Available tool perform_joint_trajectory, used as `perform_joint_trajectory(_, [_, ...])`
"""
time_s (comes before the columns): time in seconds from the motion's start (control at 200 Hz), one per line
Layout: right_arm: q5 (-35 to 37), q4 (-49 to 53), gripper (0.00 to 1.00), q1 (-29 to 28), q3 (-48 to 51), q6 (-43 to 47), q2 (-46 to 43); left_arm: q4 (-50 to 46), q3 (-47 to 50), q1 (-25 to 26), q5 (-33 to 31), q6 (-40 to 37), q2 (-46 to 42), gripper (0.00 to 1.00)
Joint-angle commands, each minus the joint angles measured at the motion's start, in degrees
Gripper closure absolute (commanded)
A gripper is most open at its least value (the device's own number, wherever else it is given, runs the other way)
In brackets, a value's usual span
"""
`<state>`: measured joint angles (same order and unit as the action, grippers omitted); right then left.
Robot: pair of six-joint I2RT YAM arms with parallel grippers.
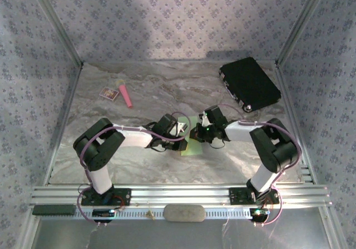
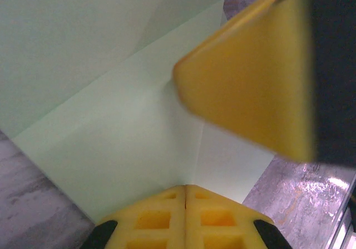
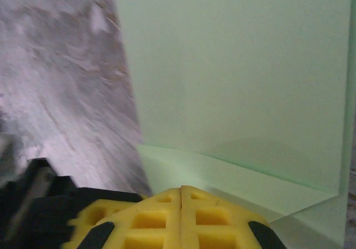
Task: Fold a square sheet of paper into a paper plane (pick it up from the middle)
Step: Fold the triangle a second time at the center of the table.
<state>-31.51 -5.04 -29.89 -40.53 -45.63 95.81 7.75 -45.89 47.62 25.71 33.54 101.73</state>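
Observation:
The square sheet of paper (image 1: 194, 147) is lime-green and lies creased on the marble table (image 1: 150, 90) between the two arms. In the left wrist view the sheet of paper (image 2: 128, 143) shows fold lines and an overlapping flap. In the right wrist view the sheet of paper (image 3: 239, 93) has one layer folded over another. My left gripper (image 1: 181, 130) (image 2: 185, 187) is shut, its tips resting on the paper. My right gripper (image 1: 199, 132) (image 3: 181, 188) is shut too, tips on the paper from the other side. One of its yellow fingers (image 2: 250, 76) looms close. A paper plane is out of view.
A pink stick with a yellow tip (image 1: 125, 95) and a small white card (image 1: 109, 94) lie at the back left. A black case (image 1: 249, 83) sits at the back right. Patterned walls close in three sides. A grey pad (image 1: 184, 212) lies on the near rail.

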Motion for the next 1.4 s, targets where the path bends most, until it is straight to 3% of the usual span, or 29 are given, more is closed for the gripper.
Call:
perform_joint_trajectory(0.0, [0.73, -0.15, 1.0, 1.41, 1.3, -1.31, 1.64, -4.06, 1.3, -0.23, -0.55, -0.58, 1.12, 1.0])
perform_joint_trajectory(0.485, [1.27, -4.15, 1.0, 4.13, 7.5, -1.88, 2.73, -5.55, -2.54, 0.27, 1.28, 0.71, -4.16, 1.0])
perform_joint_trajectory(0.715, [1.1, -4.19, 1.0, 4.14, 7.22, -1.97, 2.72, -4.57, 0.66, 0.14, 4.21, 1.83, -2.79, 1.0])
perform_joint_trajectory(0.969, [-1.06, -3.99, 1.0, 4.22, 5.22, -0.74, 1.5, -5.24, 2.77, 0.19, 2.37, 1.83, -0.88, 1.0])
perform_joint_trajectory(1.394, [-2.86, -8.77, 1.0, -2.88, 5.29, -3.94, -0.62, -4.5, 2.93, 0.08, 2.03, 2.28, -0.22, 1.0])
